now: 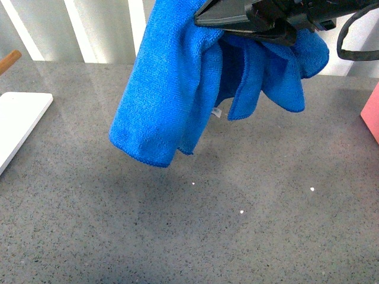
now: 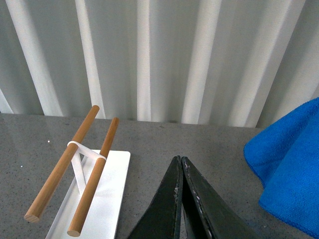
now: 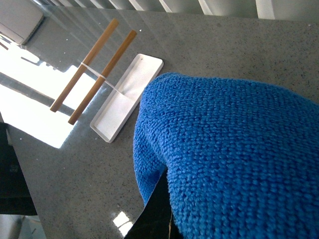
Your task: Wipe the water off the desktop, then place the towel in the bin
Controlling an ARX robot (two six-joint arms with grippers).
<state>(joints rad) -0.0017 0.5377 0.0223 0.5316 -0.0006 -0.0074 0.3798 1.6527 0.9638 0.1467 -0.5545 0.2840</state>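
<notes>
Overhead in the front view, the black right gripper [image 1: 213,18], cut off by the top edge, clamps the bright blue fuzzy microfibre towel [image 1: 166,89], which hangs clear above the speckled dark-grey stone desktop [image 1: 266,236]. A flat white board [image 1: 18,118] is cropped at the left. From the left wrist, the left gripper [image 2: 178,160] is pressed closed on nothing. From the right wrist, the towel [image 3: 239,159] hides nearly all of that gripper; only one dark finger [image 3: 152,219] shows.
</notes>
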